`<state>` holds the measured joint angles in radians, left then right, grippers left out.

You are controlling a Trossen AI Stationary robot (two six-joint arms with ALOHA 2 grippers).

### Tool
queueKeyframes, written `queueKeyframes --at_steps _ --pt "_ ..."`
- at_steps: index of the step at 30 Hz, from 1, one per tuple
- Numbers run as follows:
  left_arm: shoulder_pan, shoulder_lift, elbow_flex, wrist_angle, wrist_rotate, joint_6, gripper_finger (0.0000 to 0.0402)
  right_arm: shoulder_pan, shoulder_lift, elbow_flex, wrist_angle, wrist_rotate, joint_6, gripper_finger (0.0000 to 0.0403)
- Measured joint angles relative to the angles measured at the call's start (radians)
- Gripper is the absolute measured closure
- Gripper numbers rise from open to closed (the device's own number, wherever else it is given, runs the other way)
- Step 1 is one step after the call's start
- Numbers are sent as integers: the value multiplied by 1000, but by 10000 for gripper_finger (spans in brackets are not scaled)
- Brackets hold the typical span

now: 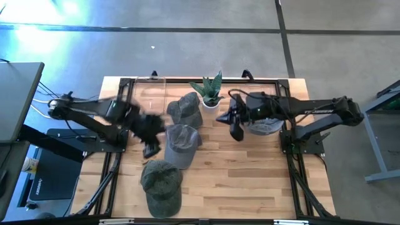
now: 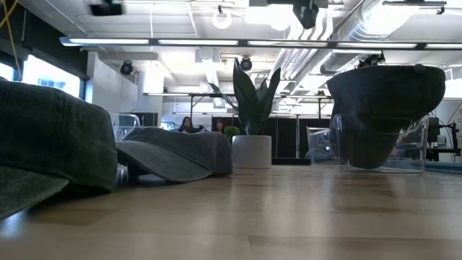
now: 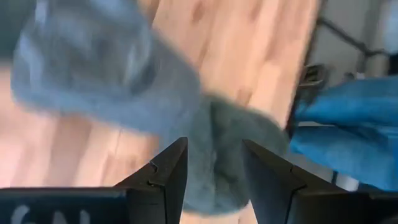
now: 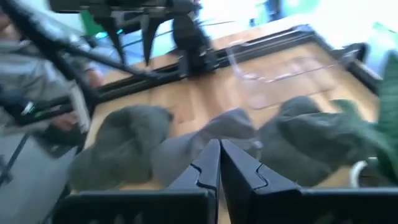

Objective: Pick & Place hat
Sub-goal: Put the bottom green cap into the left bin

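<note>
Table: light wooden top with a dark frame rail around it.
Hats on the table: three lay in a loose line down the middle. The dark grey hat was farthest back, beside the plant; the light grey hat lay in the centre; the green hat sat nearest the front edge.
Fourth hat: a grey hat rested on the right side under the right arm. In the low view it sat crown down in a clear holder.
Second clear holder: a transparent stand stood at the back left, with nothing on it.
Plant: a potted plant in a white pot stood at the back centre.
Left gripper: left gripper hovered just left of the light grey hat. Its fingers stood about half open with nothing between them; green fabric lay below the gap.
Right gripper: right gripper hung near the plant and the placed hat, fingers pressed fully together and holding nothing.
Step in hand: judged to be the left arm's approach to pick a hat, probably the green one.
Next move calls for: lowering the parted fingers over the crown or brim edge, closing on the fabric, then lifting it clear of the neighbouring hats.
Likely destination: the bare stand at the back left, as a guess only.
</note>
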<state>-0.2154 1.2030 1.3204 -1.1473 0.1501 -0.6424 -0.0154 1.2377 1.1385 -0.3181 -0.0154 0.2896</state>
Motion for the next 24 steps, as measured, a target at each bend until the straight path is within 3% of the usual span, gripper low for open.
queueKeyframes --at_steps 5,10,19,24 --pt "-280 -43 -136 116 -131 -378 259 54 -1 -10 -10 -47 -3 397" --pt "-471 -33 -282 310 -248 -470 259 124 -2 -9 -14 -46 -20 400" --pt "-512 26 -394 384 -330 -482 255 203 -2 -9 19 55 -10 401" --pt "-511 37 -392 387 -390 -370 203 197 10 -9 115 95 -4 399"
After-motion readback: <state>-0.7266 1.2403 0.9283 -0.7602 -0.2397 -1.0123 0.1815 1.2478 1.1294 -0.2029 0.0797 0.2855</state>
